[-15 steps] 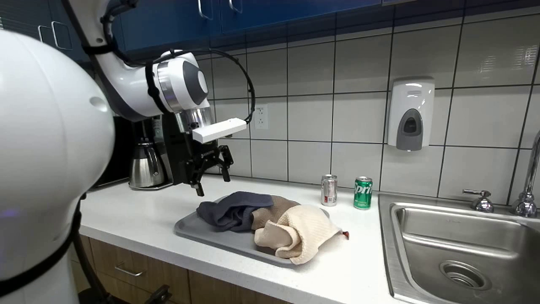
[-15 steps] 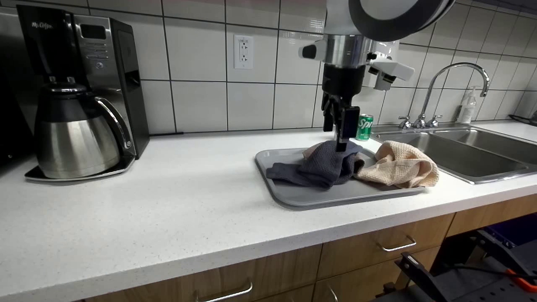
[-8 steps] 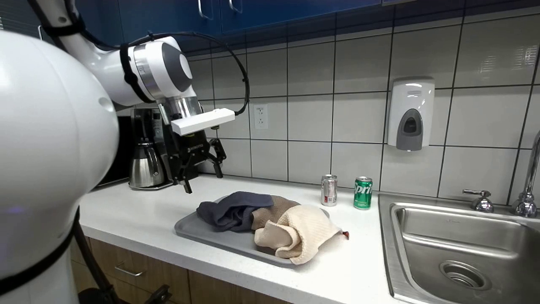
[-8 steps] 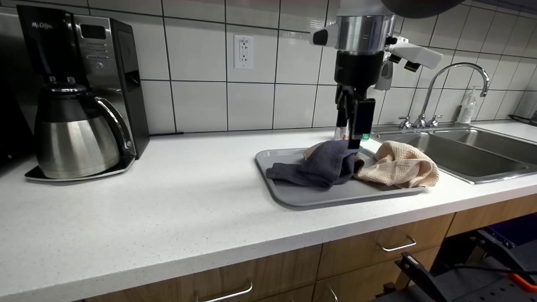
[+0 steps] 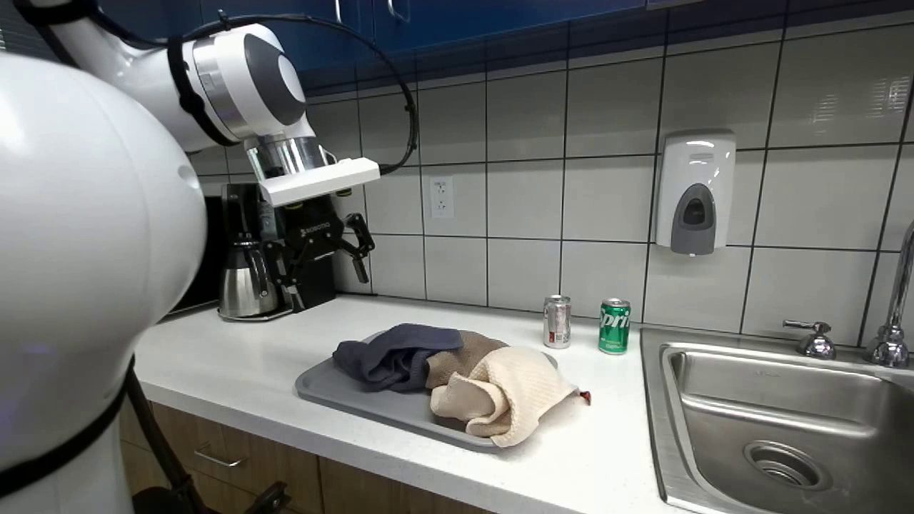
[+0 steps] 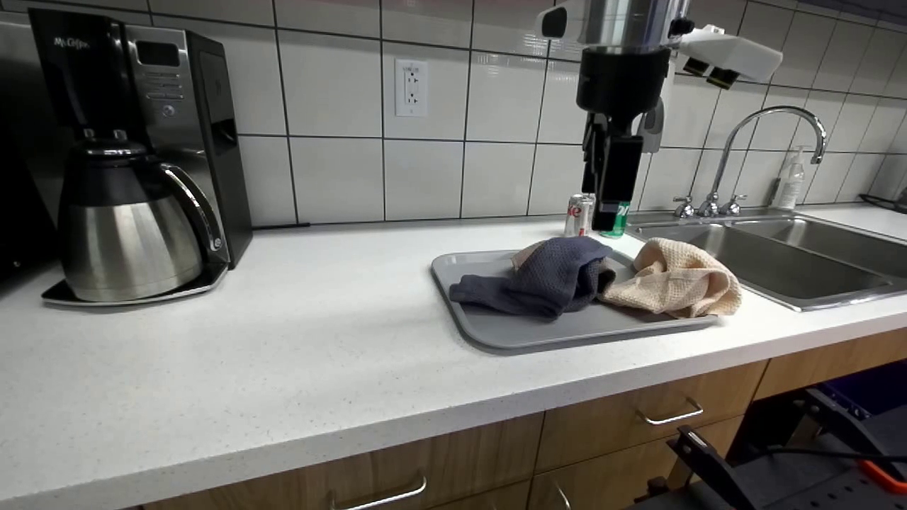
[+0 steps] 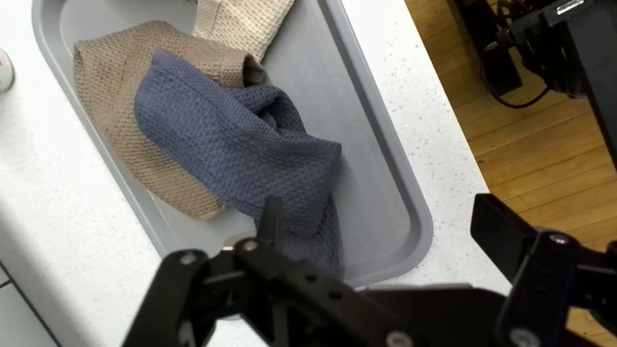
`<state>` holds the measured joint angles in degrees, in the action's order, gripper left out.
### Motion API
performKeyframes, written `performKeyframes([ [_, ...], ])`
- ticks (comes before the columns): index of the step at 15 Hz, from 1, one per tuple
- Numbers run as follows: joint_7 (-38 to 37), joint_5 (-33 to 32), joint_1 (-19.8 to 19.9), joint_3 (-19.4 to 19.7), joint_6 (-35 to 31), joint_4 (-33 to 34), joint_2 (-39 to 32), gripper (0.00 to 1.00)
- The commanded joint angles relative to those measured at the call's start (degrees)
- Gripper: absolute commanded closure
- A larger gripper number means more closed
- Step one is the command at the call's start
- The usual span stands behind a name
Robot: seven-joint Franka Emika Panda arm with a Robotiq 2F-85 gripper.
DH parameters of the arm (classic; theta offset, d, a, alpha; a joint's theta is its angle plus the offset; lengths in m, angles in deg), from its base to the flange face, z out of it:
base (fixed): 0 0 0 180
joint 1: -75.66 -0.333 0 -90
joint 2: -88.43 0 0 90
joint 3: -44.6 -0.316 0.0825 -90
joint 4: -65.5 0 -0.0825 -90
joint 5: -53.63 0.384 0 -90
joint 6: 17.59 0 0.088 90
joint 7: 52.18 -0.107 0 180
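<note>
The gripper (image 5: 328, 288) sits higher than it did a second ago and has pulled back toward the arm's own base. Its jaws stand wide apart with nothing between them. Meanwhile the pile hasn't budged: the dark blue cloth (image 6: 556, 276) is where it was on the grey tray (image 6: 510, 333), crumpled over part of the brown cloth (image 7: 120, 82). My read: the gripper is clear of the fabric with no corner coming along, so all three cloths just lie loose.

The cream cloth (image 5: 528, 385) touches the brown one and spills over the tray's rim onto the counter (image 5: 585, 457) (there's a tiny red bit (image 5: 586, 397) poking out by its edge, no idea what). Behind the tray stand a silver can (image 5: 557, 321) and a green can (image 5: 614, 326), both upright and close enough that I'd worry about a low sideways sweep. The sink (image 5: 670, 428) is off beyond the cream cloth. In an exterior view the gripper lines up with the coffee maker (image 6: 177, 142) and its carafe (image 6: 131, 244), but they're really well apart. The biggest nuisance, I'd guess, is the overlap: a pinch on the blue could easily catch brown too.
</note>
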<state>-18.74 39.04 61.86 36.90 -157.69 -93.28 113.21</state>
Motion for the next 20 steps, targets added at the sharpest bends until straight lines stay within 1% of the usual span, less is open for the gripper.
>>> performKeyframes([
  [1, -2.93, 1.06, -1.07, 0.79, 2.82, -1.01, 4.63, 0.00],
  [6, -4.82, 1.26, -0.83, 1.77, 3.81, -0.83, 5.87, 0.00],
  [14, -6.08, 0.95, 0.43, 4.06, 3.25, -0.77, 6.42, 0.00],
  [17, -5.77, 0.99, 0.63, 4.89, 2.63, -0.76, 6.20, 0.00],
  [18, -5.13, 0.87, 0.14, 4.77, 1.97, 0.13, 3.89, 0.00],
  [20, -5.13, 0.87, 0.23, 5.01, 1.86, 0.09, 3.87, 0.00],
])
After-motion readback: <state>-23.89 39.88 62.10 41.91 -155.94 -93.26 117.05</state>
